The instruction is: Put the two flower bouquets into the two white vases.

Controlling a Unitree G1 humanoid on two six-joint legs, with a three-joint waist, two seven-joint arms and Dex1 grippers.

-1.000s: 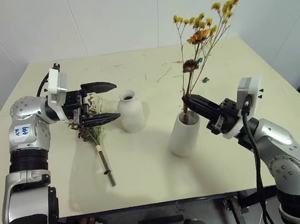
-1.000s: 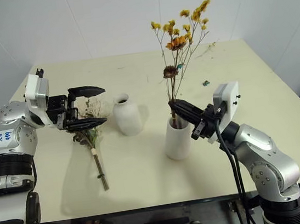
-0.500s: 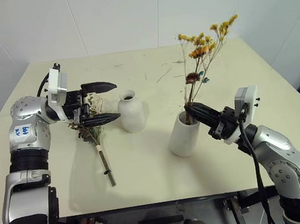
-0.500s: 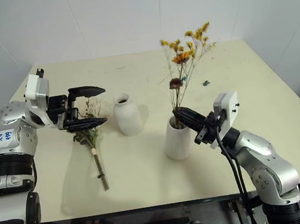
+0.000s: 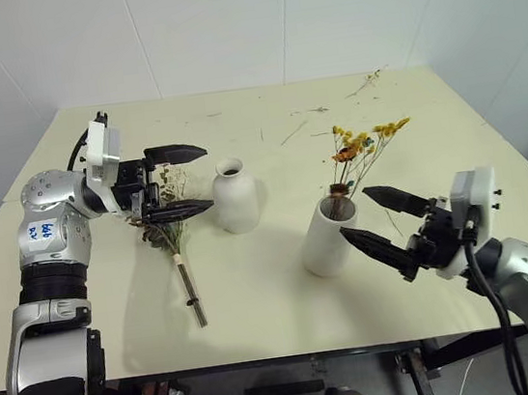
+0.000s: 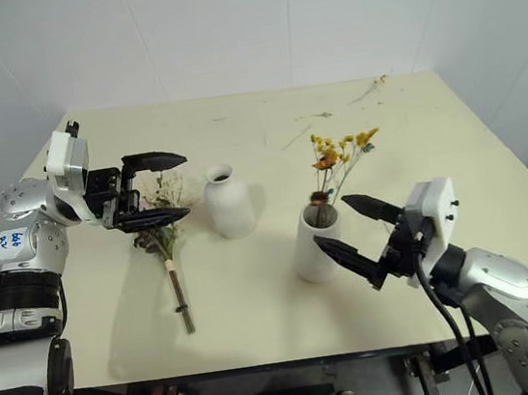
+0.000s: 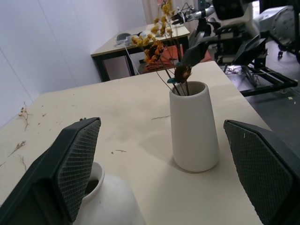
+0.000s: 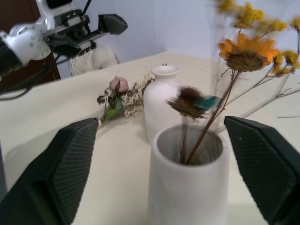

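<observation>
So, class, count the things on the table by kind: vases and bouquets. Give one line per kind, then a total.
White vases: 2, the rounded vase and the cylinder vase
Flower bouquets: 2, the pink bouquet and the yellow spray
Total: 4

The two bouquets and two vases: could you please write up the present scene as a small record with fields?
yellow-orange spray: stands in the cylinder vase, stems inside, leaning to the robot's right
pink rose bunch: lies flat on the table, not yet in a vase
bottle vase: upright, empty, beside the rose bunch
right hand: open, beside the cylinder vase, holding nothing
left hand: open, above the rose bunch
task: one bouquet placed, one left
</observation>
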